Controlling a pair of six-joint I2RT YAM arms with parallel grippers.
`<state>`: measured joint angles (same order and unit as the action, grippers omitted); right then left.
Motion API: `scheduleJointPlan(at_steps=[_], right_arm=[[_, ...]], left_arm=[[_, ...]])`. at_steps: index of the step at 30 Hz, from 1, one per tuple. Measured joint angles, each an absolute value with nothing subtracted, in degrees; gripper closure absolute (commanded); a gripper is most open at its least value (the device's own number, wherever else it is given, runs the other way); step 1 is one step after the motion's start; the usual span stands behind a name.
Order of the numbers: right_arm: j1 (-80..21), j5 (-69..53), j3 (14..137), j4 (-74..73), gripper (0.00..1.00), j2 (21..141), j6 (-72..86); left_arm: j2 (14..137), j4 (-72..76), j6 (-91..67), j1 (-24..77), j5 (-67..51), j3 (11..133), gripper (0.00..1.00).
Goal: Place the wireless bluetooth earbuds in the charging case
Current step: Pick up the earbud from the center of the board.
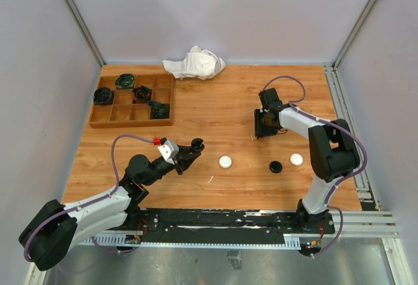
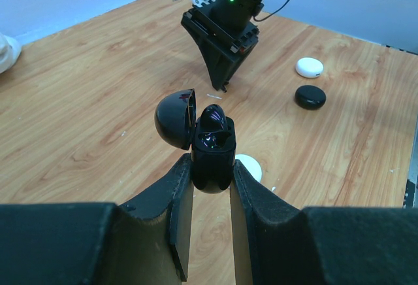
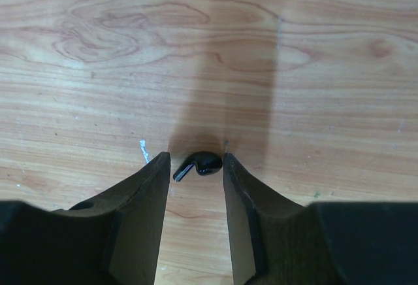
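Observation:
My left gripper (image 2: pixel 211 167) is shut on a black charging case (image 2: pixel 212 151) and holds it above the table with its lid (image 2: pixel 175 119) swung open to the left. Something glossy and black sits in the case's top. In the top view this gripper (image 1: pixel 189 151) is left of centre. My right gripper (image 3: pixel 194 157) points down at the table. A black earbud (image 3: pixel 202 164) lies on the wood between its fingertips. The right finger touches the bud and the left finger stands a sliver off the stem. In the top view this gripper (image 1: pixel 264 128) hides the earbud.
Two white puck cases (image 1: pixel 225 161) (image 1: pixel 296 159) and a black one (image 1: pixel 275 166) lie on the table near the front. A wooden compartment tray (image 1: pixel 130 120) with dark items stands at the back left, with a white cloth (image 1: pixel 194 63) behind it. A thin white sliver (image 3: pixel 143 149) lies beside the right fingers.

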<state>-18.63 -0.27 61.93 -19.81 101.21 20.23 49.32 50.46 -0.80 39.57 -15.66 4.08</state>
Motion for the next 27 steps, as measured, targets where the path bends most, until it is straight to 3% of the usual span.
scheduleJointPlan(at_steps=[27], right_arm=[[-19.3,-2.5,72.6,-30.1,0.67,108.3,14.4]], left_arm=[[53.2,51.4,-0.9,39.6,-16.6,4.1,1.0]])
